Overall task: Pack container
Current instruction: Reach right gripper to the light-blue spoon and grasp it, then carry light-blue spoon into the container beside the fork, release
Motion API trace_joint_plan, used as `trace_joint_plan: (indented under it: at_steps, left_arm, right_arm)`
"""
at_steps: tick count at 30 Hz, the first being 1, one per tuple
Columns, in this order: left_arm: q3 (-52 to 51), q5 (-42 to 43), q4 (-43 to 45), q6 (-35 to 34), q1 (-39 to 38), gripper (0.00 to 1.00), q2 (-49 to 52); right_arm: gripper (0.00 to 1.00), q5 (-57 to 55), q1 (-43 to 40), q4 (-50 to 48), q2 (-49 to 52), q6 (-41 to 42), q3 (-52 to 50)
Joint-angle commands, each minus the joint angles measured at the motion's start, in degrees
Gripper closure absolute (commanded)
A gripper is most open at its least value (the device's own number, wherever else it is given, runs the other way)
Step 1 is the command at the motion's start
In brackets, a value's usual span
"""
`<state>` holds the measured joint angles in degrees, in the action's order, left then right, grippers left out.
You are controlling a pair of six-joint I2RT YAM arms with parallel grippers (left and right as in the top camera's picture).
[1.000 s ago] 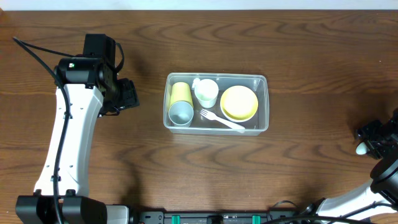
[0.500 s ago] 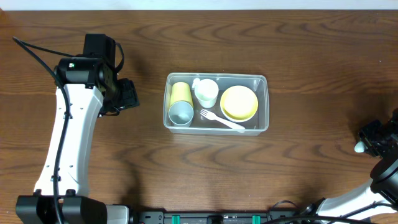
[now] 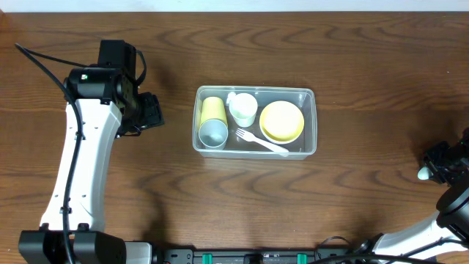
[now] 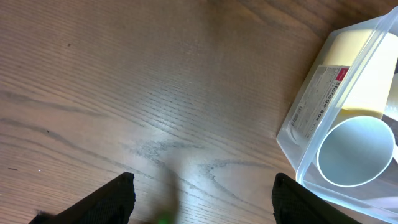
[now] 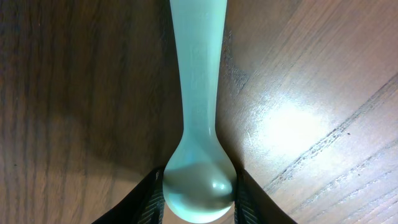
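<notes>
Container (image 3: 314,121) sits at mid-desk, slightly nearer the far edge. Its long axis runs left-right, parallel to the near edge.

Right gripper (image 3: 440,163) is at the right edge of the desk, toward the near right corner. Container lies to its left, well apart.

Right gripper (image 5: 199,194) is clamped on the bowl of a pale spoon (image 5: 198,93); handle sticks out ahead of the fingers.

Left gripper (image 3: 150,111) is near the container's left end, much the nearer arm. In the wrist view it (image 4: 202,199) is spread wide and empty, with the container wall (image 4: 317,93) off to its right.

Judgement: the load is on the far arm, so the coming move is a long carry leftward. The spoon probably goes in lengthwise, along the container's axis.

Container:
- clear plastic, rounded corners, rim, label on the left end
- yellow cup (image 3: 212,108) on its side
- grey-blue cup (image 3: 213,133)
- white cup (image 3: 243,108)
- yellow bowl (image 3: 281,121)
- white fork (image 3: 261,141) by the near wall
</notes>
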<state>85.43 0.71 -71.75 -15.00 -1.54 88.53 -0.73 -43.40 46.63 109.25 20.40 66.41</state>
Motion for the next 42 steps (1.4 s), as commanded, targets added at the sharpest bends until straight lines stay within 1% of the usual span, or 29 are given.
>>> trace_joint_plan:
  at_steps: [1,2,4,9,13,17,23,26,31,32,38,42]
  left_arm:
    - [-0.2,-0.2,-0.2,0.3,0.3,0.29,0.2]
    - [-0.2,-0.2,-0.2,0.3,0.3,0.29,0.2]
    - [-0.2,-0.2,-0.2,0.3,0.3,0.29,0.2]
    - [-0.2,-0.2,-0.2,0.3,0.3,0.29,0.2]
    - [-0.2,-0.2,-0.2,0.3,0.3,0.29,0.2]
    - [-0.2,-0.2,-0.2,0.3,0.3,0.29,0.2]
    - [-0.2,-0.2,-0.2,0.3,0.3,0.29,0.2]
    - [-0.2,-0.2,-0.2,0.3,0.3,0.29,0.2]
    - [-0.2,-0.2,-0.2,0.3,0.3,0.29,0.2]
    - [-0.2,-0.2,-0.2,0.3,0.3,0.29,0.2]
    - [-0.2,-0.2,-0.2,0.3,0.3,0.29,0.2]
    - [-0.2,-0.2,-0.2,0.3,0.3,0.29,0.2]
  right_arm:
    - [0.85,2.2,1.0,0.3,1.4,-0.5,0.2]
    - [0.92,2.9,1.3,0.5,1.0,-1.3,0.6]
    - [0.99,3.8,2.3,1.5,-0.3,-2.0,1.6]
    - [0.99,4.9,7.0,3.9,-6.6,-4.4,4.5]
    - [0.99,5.9,13.9,4.6,-14.6,-7.4,6.8]
    - [0.99,8.8,24.6,4.5,-23.8,-13.1,9.2]
    - [0.99,9.8,44.7,4.3,-31.4,-23.2,11.4]
    - [0.97,9.7,54.8,4.1,-31.8,-29.4,11.4]
    - [0.97,9.7,68.6,4.8,-29.6,-44.0,11.4]
    - [0.99,9.7,71.4,4.9,-28.7,-47.3,11.4]
    - [0.99,9.8,76.7,7.8,-24.3,-54.3,11.3]
    - [0.97,9.5,76.7,10.3,-20.7,-56.3,11.2]
